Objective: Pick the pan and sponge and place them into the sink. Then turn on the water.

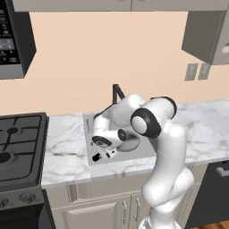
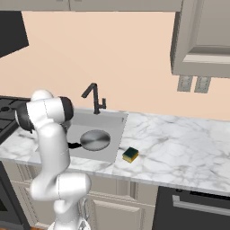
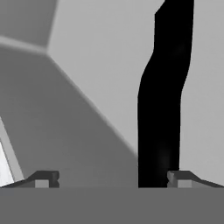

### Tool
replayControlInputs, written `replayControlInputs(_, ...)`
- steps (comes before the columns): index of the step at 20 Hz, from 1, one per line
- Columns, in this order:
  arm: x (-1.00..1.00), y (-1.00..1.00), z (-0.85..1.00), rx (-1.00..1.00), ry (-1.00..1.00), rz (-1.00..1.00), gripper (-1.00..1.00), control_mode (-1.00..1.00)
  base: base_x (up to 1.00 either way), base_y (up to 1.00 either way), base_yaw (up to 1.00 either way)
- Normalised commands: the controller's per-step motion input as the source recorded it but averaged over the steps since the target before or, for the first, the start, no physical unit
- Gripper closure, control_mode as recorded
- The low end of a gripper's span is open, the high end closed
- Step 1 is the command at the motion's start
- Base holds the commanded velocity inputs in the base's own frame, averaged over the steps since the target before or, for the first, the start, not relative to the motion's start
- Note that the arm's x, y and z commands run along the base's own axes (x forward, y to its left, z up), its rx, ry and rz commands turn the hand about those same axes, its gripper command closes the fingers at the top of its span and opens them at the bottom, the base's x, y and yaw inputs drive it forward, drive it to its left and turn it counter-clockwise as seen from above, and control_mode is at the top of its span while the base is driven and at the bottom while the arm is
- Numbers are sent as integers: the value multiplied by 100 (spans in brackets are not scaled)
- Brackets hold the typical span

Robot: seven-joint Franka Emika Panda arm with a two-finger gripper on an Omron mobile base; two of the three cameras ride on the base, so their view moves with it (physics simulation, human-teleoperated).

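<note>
In a kitchen, the arm reaches low into the sink (image 2: 117, 122), its gripper (image 1: 102, 155) near the basin's front left with jaws spread wide and nothing between them. The pan (image 2: 95, 139) already lies flat on the basin floor, its black handle (image 3: 162, 100) pointing toward the gripper; in the hand view that handle runs up past the right fingertip (image 3: 180, 178), close by but not clasped. The sponge (image 2: 130, 155) sits on the marble counter (image 2: 179, 143) just right of the sink's front corner, well apart from the hand, with the pan and the basin's right wall between them. It looks light, soft and springy, likely to squash a little under a pinch; the jaws would do best to close across its short sides, yellow body and green layer together, with gentle force. The pan, by contrast, seems rigid and heavier at the bowl, best taken by the handle. The faucet (image 2: 93, 95) stands at the sink's far edge, with no stream falling from its spout.
</note>
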Motion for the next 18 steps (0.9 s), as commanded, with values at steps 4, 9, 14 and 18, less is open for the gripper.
replayControlInputs(4, 9, 0, 61, 0, 0, 1, -100, -100, 0, 0, 0)
replayControlInputs(9, 0, 0, 62, -1, -1, 0, -100, -100, 0, 0, 0)
replayControlInputs(14, 0, -7, 62, 0, -1, 0, -100, -100, 0, 0, 0)
replayControlInputs(18, -4, -17, 62, 0, 2, -3, -100, -100, 0, 0, 0)
